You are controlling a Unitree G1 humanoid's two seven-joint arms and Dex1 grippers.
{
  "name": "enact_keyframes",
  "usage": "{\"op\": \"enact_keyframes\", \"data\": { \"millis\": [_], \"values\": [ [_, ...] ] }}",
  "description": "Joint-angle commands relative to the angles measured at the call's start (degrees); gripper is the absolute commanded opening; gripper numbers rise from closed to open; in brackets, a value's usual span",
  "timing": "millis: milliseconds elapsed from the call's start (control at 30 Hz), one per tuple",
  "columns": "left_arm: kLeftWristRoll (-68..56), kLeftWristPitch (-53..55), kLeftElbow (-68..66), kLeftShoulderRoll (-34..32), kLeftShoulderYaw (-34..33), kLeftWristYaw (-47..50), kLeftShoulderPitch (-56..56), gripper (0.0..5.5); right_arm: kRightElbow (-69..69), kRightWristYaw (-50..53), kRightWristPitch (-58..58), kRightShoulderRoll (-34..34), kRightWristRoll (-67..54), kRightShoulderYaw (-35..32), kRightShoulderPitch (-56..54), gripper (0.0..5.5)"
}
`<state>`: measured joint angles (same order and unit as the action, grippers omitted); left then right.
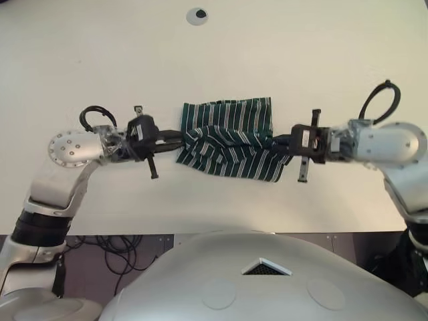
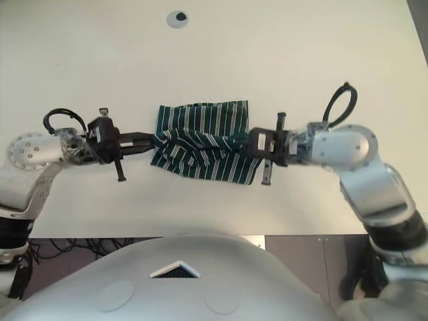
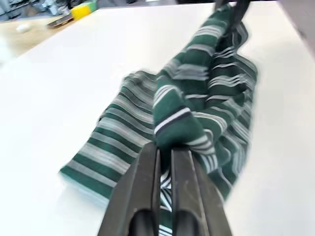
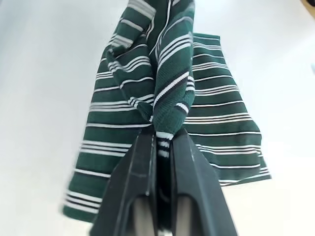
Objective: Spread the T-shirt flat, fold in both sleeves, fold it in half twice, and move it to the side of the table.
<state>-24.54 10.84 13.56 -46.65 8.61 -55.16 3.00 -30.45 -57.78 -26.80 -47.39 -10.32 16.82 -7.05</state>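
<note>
closest to the wrist lenses: my left gripper (image 3: 166, 150), both fingers pressed together on a raised ridge of the t-shirt (image 1: 231, 144); my right gripper (image 4: 160, 135), likewise clamped on a pinched fold of the striped cloth. neither hand is released.

table (image 1: 301, 60): pale, flat, carrying the whole job.

t-shirt: green with white stripes, at the middle of the table toward my near edge, directly between the two grippers. not flat. it reads as a compact bunched bundle, with the far part resting on the table and a middle ridge drawn up between the two grips. long axis runs left to right, along the line joining my hands. left gripper has the left end, right gripper the right end; neither arm is nearer, each touching its own end.

grey disc (image 1: 197, 15): small, round, near the far edge of the table, well apart from the cloth.

assessment: sleeves cannot be told apart in this bundle, so the fold stage is uncertain; i judge a halving fold or a carry. either way the cloth spans my hands crosswise, so both arms would need to travel together to keep it from slipping out of one grip. risk: loose lower layers dragging on the table.
</note>
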Motion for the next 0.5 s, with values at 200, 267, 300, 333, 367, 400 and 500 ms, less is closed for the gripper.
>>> {"op": "enact_keyframes", "data": {
  "millis": [200, 267, 300, 333, 367, 400, 500],
  "values": [
    [1.3, 10.7, -9.1, 6.9, -1.7, 6.2, -7.7, 0.03, 24.0, -3.0, 5.4, 10.4, 4.6, 6.8, -18.0, 0.07],
    [1.0, 10.2, -9.8, 8.8, -2.7, 6.9, -8.6, 0.03, 26.6, -3.3, 6.1, 11.4, 4.9, 6.5, -20.0, 0.07],
    [0.6, 10.2, -9.7, 9.5, -3.2, 7.1, -9.0, 0.03, 27.4, -3.4, 6.3, 11.7, 5.0, 6.2, -20.6, 0.07],
    [0.6, 10.4, -9.8, 10.0, -3.6, 7.4, -9.4, 0.03, 28.2, -3.4, 6.4, 12.0, 5.1, 5.9, -21.2, 0.07],
    [1.1, 10.7, -10.6, 10.8, -3.7, 8.3, -10.3, 0.03, 29.5, -3.3, 6.7, 12.4, 5.4, 5.8, -22.1, 0.07],
    [1.7, 11.1, -11.6, 11.7, -3.7, 9.2, -11.4, 0.03, 31.0, -3.1, 7.0, 12.8, 5.7, 5.8, -22.8, 0.07],
    [3.3, 11.9, -15.9, 15.4, -2.3, 11.2, -15.8, 0.03, 37.2, -2.0, 8.4, 14.2, 7.4, 6.2, -24.7, 0.07]
  ]
}}
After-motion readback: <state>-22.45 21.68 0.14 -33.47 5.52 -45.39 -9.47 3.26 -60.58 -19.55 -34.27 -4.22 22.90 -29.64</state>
